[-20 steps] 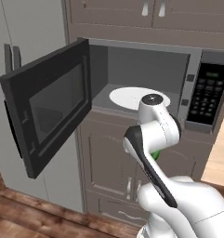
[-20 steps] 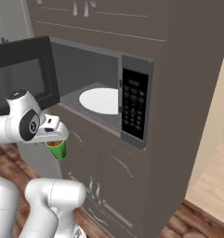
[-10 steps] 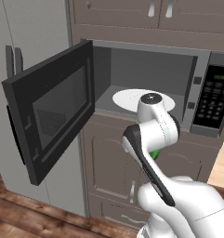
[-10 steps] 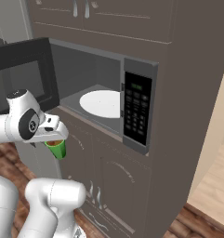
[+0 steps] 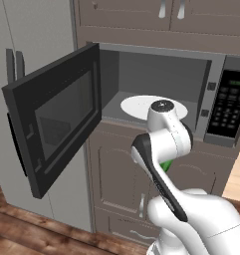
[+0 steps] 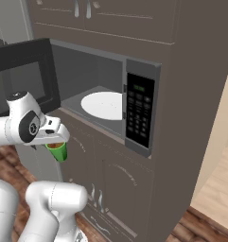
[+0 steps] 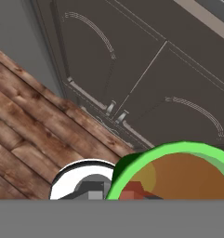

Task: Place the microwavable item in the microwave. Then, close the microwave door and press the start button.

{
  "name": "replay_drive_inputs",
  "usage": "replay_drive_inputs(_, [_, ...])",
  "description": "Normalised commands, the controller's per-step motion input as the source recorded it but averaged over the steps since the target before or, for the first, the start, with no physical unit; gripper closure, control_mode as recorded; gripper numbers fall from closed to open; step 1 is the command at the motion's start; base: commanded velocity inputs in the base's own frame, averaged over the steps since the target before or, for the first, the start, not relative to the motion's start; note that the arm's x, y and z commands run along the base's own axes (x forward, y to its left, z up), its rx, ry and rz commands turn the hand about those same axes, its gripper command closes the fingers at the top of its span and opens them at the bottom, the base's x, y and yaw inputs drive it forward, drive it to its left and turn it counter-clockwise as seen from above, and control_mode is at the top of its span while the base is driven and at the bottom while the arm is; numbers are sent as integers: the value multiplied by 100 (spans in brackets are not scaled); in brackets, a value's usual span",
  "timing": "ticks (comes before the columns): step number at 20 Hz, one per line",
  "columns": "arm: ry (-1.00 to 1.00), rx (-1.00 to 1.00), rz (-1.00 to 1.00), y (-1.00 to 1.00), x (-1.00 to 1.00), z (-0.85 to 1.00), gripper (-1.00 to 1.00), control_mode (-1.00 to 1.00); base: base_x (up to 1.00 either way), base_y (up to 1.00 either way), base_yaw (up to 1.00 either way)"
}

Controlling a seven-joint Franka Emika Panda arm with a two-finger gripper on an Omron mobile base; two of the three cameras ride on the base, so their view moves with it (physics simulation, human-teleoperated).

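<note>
My gripper (image 6: 54,141) is shut on the microwavable item (image 6: 57,152), a small bright green cup hanging upright under the hand, below and in front of the microwave's opening. In the hand view the cup (image 7: 178,173) shows its green rim and brown liquid. A sliver of its green (image 5: 165,167) peeks out behind my arm. The microwave (image 5: 161,74) stands open with a white turntable plate (image 5: 141,105) inside. The microwave door (image 5: 57,117) is swung out to the left. The black keypad panel (image 6: 139,116) with a green display is on the right.
Brown cabinet doors (image 7: 132,69) lie below the microwave, and more cabinets (image 5: 166,15) sit above it. Tall grey fridge doors (image 5: 37,30) stand left of the open door. A wooden floor (image 7: 34,116) runs beneath. A brown side wall (image 6: 196,94) stands right of the keypad.
The whole picture has shifted a little as the base moved, so the microwave sits slightly lower and further right in the views. The arm still holds the cup in the same pose.
</note>
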Motion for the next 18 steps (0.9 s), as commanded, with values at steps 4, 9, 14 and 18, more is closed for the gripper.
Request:
replay_drive_inputs(4, [0,0,0,0,0,0,100,100,0,-1,0])
replay_drive_inputs(9, [-14,0,0,-14,25,34,100,-100,0,0,0])
replay_drive_inputs(14, [-15,0,0,-19,46,63,100,-100,0,0,0])
replay_drive_inputs(18, [-13,0,0,-6,68,33,100,-100,0,0,0])
